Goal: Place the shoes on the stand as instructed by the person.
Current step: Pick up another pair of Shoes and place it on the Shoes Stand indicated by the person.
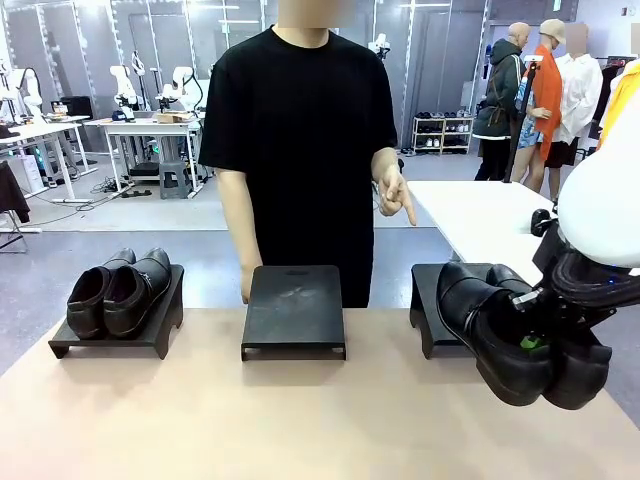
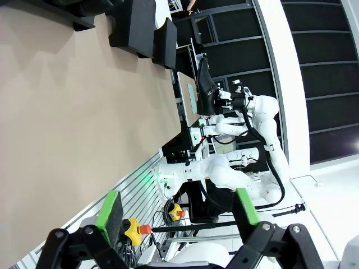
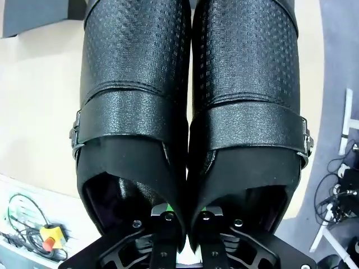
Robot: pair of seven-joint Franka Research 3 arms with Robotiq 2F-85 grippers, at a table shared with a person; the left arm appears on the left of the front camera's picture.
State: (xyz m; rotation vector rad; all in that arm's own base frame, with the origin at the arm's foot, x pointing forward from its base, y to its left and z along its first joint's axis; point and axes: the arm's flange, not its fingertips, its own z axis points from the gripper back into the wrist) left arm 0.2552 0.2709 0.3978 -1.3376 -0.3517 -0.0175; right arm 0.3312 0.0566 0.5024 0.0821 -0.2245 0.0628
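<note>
The person (image 1: 300, 130) stands behind the middle stand (image 1: 294, 312), one hand (image 1: 395, 195) pointing downward. Left of that stand, a pair of shoes (image 1: 120, 290) rests on another stand (image 1: 120, 325). To its right, the right gripper (image 1: 533, 343) is clamped on the inner edges of the second pair (image 1: 500, 335), held above the table (image 1: 300, 420). The left gripper (image 2: 176, 216) has its pads spread apart.

Bright, even overhead light in front view; soft short shadows under the stands (image 1: 294, 312) on the table (image 1: 300, 420), dull sheen on the held shoes (image 1: 520, 335). Left wrist view is sharp, w/ wide-angle bend at edges. Right wrist view close-up, leather grain crisp, edges warped.
</note>
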